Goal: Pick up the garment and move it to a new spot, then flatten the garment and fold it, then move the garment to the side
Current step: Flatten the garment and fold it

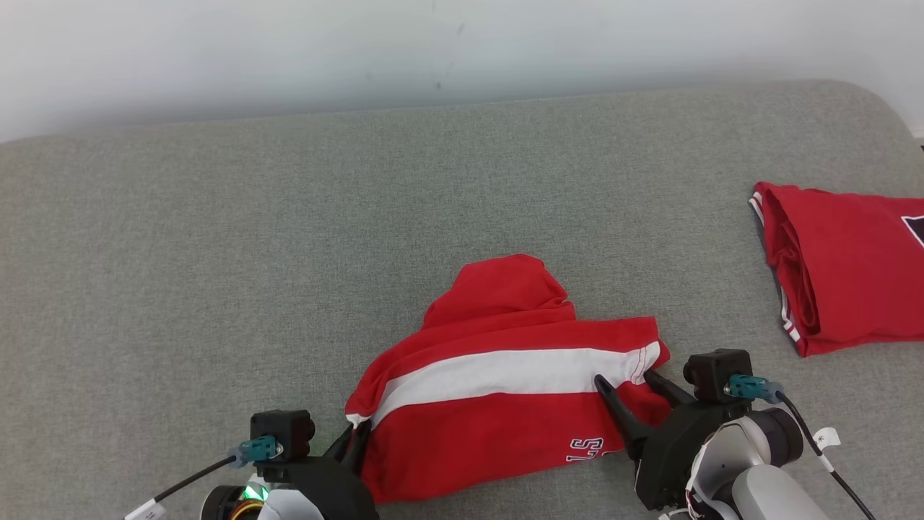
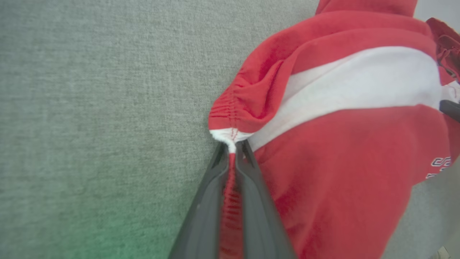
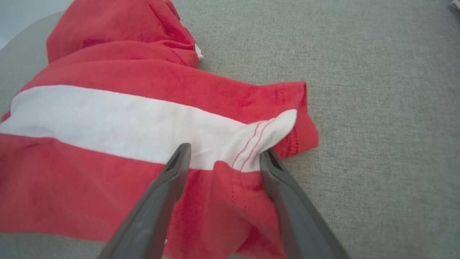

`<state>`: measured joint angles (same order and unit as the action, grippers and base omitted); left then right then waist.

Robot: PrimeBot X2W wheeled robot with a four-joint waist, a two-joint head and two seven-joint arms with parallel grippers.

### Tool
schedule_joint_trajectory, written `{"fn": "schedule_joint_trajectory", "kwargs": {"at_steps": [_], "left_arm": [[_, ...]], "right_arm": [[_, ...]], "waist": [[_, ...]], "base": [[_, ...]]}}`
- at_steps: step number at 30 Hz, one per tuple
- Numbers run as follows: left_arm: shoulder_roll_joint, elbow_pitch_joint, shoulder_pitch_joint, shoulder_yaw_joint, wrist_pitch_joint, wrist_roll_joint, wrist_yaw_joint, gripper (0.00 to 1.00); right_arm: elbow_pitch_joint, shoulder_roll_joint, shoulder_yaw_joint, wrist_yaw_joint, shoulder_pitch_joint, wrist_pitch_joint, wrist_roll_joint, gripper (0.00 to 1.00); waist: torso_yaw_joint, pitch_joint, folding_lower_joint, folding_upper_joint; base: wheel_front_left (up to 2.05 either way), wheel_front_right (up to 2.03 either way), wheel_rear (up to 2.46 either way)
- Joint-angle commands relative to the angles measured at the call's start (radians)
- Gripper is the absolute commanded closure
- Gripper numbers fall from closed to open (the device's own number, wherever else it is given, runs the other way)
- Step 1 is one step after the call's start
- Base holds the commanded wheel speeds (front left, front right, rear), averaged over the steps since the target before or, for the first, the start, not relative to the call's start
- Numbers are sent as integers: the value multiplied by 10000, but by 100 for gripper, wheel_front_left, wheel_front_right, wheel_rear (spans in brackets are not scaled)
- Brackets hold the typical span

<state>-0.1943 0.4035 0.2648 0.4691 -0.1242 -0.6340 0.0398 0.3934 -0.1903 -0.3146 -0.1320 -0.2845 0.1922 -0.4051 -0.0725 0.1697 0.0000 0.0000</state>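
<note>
The garment (image 1: pixel 469 440) lies in the near middle of the grey cushion (image 1: pixel 253 253), right in front of me. Its long axis runs left to right, the white stripe (image 1: pixel 505 372) follows that line, and the hood (image 1: pixel 505 289) bulges toward the far side.

My left gripper (image 1: pixel 354 440) is clenched on the near-left corner. In the left wrist view the gathered white-and-red edge is pinched flat between the two fingers.

My right gripper (image 1: pixel 623 377) sits at the opposite end with its fingers (image 3: pixel 284 194) spread wide. They straddle the right edge where the stripe ends, and cloth lies between them but is not pinched.

So each arm has its own end and the garment spans the gap between them. What matters next, as I read it, is that the right fingers point toward the far-left across that edge. Closing them there should catch the hemmed corner and give me two grips along the long axis.

A folded red shirt (image 1: pixel 844 267) lies well apart at the far right, so I'd keep any shift clear of it.
</note>
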Motion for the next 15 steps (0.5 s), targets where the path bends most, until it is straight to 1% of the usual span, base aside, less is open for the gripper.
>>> {"fn": "schedule_joint_trajectory", "kwargs": {"at_steps": [1,3,4,6,7,8,9,10,15], "left_arm": [[-36,100,-9,-5,21,-118,10,100],[-31,120,-5,13,33,-135,6,100],[-29,131,3,24,35,-143,3,100],[-40,138,26,39,42,-151,-5,100],[-47,144,40,43,48,-152,-8,100],[-52,147,55,53,52,-154,-12,100],[-55,153,74,60,41,-156,-20,100],[-60,158,85,59,66,-163,-18,100],[-82,-2,120,-160,536,-210,-87,100]], "right_arm": [[-49,-5,-9,31,98,-35,-79,5],[-20,-71,12,31,52,39,-70,5],[25,-107,32,31,-5,80,-28,7],[114,-114,62,31,-157,78,-14,21],[175,-128,119,31,-239,37,24,41],[234,-139,155,31,-293,1,71,57],[286,-127,172,31,-320,-2,84,77],[315,-116,201,31,-344,-50,128,100],[192,-134,416,31,-343,-319,173,100]], "waist": [[-17,-18,0,0],[-25,-19,0,0],[-25,-14,0,0],[-18,5,0,0],[-12,19,0,0],[1,34,0,0],[19,43,0,0],[40,45,0,0],[64,-11,0,0]], "base": [[0,0,0],[0,0,0],[0,0,0],[0,0,0],[0,0,0],[0,0,0],[0,0,0],[0,0,0],[0,0,0]]}}
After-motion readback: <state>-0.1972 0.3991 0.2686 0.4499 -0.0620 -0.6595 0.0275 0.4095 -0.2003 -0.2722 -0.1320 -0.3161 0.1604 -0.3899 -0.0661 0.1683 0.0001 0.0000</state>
